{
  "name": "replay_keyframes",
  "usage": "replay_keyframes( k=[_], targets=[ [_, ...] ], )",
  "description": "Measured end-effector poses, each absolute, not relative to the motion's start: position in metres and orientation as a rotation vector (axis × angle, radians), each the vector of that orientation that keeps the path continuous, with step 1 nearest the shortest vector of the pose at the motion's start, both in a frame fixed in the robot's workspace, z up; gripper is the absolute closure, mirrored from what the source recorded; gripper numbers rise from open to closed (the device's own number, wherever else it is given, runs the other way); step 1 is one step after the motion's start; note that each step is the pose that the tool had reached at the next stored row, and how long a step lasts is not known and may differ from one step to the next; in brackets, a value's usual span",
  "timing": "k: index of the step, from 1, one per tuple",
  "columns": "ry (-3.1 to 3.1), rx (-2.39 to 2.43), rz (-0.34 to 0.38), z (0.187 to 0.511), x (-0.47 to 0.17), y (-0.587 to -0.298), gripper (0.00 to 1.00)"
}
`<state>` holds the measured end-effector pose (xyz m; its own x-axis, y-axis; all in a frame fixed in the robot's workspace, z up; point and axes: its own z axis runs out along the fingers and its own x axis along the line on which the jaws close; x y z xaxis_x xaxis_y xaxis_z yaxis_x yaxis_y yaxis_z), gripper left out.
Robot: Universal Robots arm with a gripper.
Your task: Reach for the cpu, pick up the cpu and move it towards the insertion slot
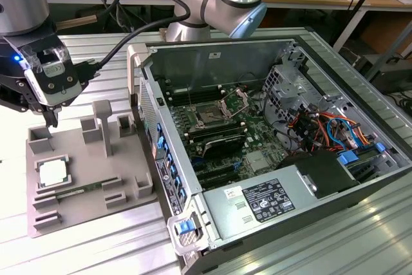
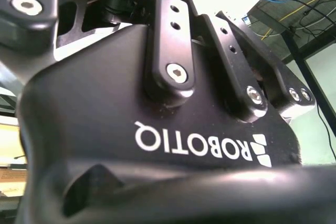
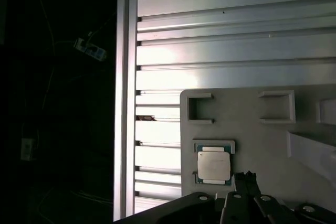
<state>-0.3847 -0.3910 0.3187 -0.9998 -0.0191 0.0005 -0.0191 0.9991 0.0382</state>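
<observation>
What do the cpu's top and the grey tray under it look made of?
The cpu: pale silvery metal lid, satin, catching light. The grey tray: matte, uniform grey with blocky raised holders, probably moulded or printed plastic.

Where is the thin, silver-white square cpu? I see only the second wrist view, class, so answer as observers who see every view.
Observer: The cpu lies flat in a square recess of the grey moulded tray, on the exterior view's left.
Operator: Does the gripper have hold of it?
Observer: No. The black gripper hangs above the tray, apart from the cpu.
</observation>
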Motion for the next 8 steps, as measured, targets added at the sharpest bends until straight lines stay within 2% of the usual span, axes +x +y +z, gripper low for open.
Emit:
replay_keyframes(
  k=[8],
  targets=[
    [-3.140,0.030,-0.060,0.3165,-0.3849,-0.3910,0.89]
  ],
)
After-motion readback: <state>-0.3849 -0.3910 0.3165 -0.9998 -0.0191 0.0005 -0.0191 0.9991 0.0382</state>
